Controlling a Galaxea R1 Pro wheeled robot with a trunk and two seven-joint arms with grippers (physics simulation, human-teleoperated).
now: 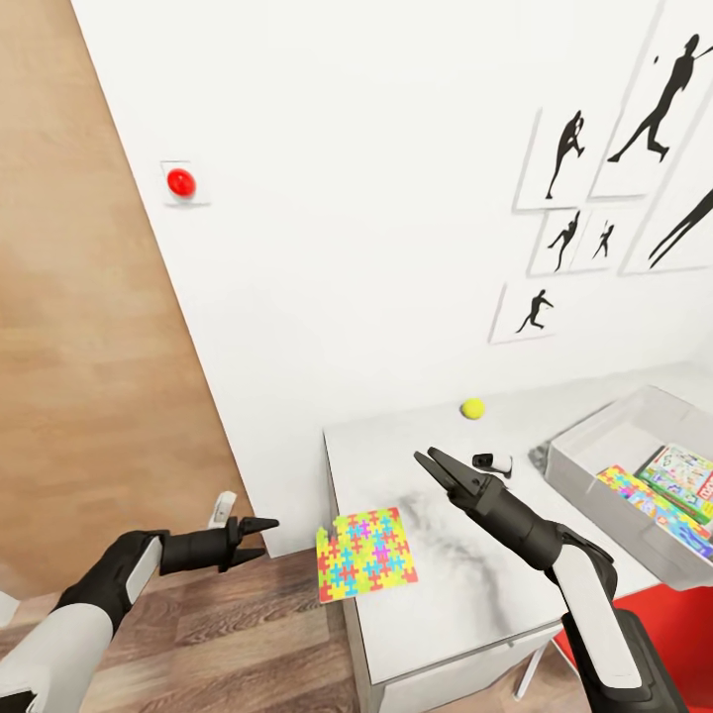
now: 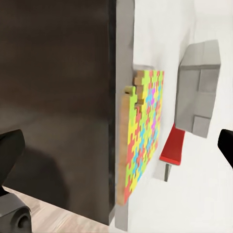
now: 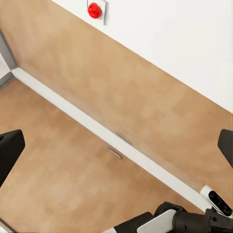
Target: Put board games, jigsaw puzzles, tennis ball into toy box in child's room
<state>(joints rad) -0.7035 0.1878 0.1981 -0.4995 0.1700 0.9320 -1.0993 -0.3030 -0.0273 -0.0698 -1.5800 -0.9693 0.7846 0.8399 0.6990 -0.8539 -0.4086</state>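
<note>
At the counter edge, nine o'clock, slide the released left claw squarely around the overhanging puzzle.

One jigsaw puzzle, a flat multicoloured square slab, is lying on the table and overhanging its left edge. The tennis ball, small and yellow-green, is sitting near the tabletop's far edge by the wall. The light grey toy box is standing at the tabletop's right side, holding a second puzzle and a board game.
</note>
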